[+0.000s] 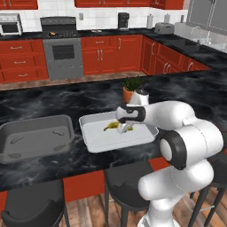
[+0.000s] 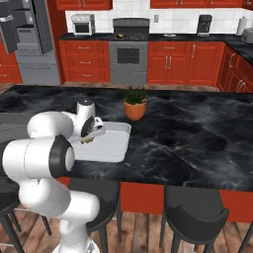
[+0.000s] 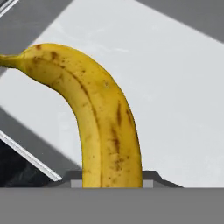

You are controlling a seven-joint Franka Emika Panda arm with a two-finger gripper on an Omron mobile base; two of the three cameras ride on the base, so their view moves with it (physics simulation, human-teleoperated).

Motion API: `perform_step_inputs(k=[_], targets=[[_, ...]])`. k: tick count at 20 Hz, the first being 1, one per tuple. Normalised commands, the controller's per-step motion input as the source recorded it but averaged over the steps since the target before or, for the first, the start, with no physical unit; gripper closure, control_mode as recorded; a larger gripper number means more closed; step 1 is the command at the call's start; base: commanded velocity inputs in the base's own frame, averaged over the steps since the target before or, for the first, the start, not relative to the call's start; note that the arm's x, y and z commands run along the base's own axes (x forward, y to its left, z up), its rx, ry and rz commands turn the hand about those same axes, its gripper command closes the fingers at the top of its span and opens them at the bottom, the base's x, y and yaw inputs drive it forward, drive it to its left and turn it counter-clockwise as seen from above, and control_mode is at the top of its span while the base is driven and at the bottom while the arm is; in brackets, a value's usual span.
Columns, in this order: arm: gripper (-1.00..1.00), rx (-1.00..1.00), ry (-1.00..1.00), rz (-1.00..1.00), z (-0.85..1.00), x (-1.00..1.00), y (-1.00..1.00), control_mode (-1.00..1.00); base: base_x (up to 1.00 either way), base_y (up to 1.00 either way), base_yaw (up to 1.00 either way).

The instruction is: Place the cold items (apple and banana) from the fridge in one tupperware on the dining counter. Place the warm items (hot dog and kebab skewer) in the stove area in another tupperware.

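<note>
From the left base view I see the pincer [image 1: 125, 127] lowered over the white tupperware [image 1: 95, 141], which sits on the near edge of the black marble desk [image 1: 53, 99]. The banana [image 1: 113, 126] lies within that container's walls, its stem end pointing left, its other end under the hand. In the hand view the banana [image 3: 98, 118] runs from between the fingertips up across the pale floor of the tupperware [image 3: 175, 87]; it is yellow with brown freckles. The pincer is clamped on the banana (the fruit sits directly between the two tips, which are themselves mostly cut off at the bottom of that view). I cannot tell whether the banana is touching the floor of the container or hanging just above it.

A second, grey tupperware [image 1: 33, 137] stands just to the left of the white one on the same desk. A potted plant [image 1: 131, 87] stands just beyond the white container's far right corner. In the right base view the white tupperware [image 2: 111, 146] lies left of the potted plant [image 2: 134, 104], with the pincer [image 2: 89, 140] over its left part. The stove [image 1: 61, 46] stands against the far wall.
</note>
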Motion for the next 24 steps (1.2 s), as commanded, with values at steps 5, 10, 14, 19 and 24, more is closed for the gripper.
perform_step_inputs(k=[5,10,14,19,24], targets=[[1.00,0.00,0.02,0.05,-0.52,0.69,0.00,-1.00,0.00,0.00,0.00],[1.00,-0.01,0.12,0.00,-0.34,0.69,0.01,-1.00,0.00,0.00,0.00],[1.00,-0.02,0.13,0.00,-0.30,0.62,0.02,-1.00,0.00,0.00,0.00],[-1.00,-0.03,0.03,0.00,-0.24,0.34,0.00,-1.00,0.00,0.00,0.00],[-1.00,-0.01,-0.01,0.00,-0.04,0.01,0.01,-1.00,0.00,0.00,0.00]])
